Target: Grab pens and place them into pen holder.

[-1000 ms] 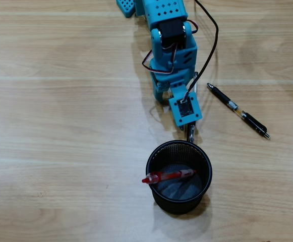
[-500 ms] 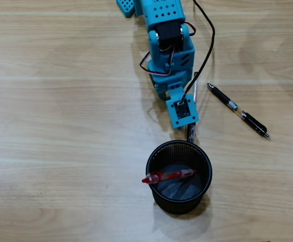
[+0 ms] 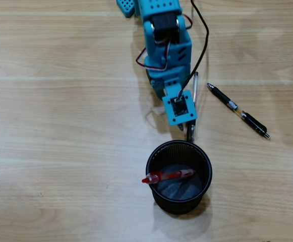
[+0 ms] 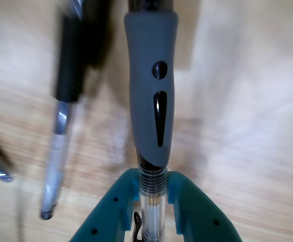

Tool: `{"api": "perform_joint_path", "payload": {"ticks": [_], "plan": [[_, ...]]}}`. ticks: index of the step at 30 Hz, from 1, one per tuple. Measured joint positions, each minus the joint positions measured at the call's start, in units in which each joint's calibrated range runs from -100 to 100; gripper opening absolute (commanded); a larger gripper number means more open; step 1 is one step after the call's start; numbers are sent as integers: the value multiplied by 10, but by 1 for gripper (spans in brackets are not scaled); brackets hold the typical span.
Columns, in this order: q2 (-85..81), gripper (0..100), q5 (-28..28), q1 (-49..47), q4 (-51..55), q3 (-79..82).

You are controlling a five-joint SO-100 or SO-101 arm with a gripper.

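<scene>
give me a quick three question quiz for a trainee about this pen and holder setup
1. True or false: the end effector is closed on the grey-grip pen in the wrist view.
2. Which pen already lies in the pen holder? A) the red pen B) a black pen C) the grey-grip pen
3. Fill in: in the overhead view, the black pen lies on the table to the ____ of the arm.

Key
1. True: both teal fingers press the clear barrel just below the grey grip.
2. A: it leans across the inside, its tip over the left rim.
3. Right, untouched and apart from the holder.
</scene>
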Motion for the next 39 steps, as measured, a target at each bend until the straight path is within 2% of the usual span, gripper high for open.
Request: {"api": "perform_joint_path", "payload": {"ticks": [7, 13, 28, 39], "plan": [[-99, 2, 1, 15, 0, -67], [-112, 2, 1, 14, -12, -140], [-23, 2, 1, 6, -428, -152], [110, 2, 1, 1, -651, -152]]}}
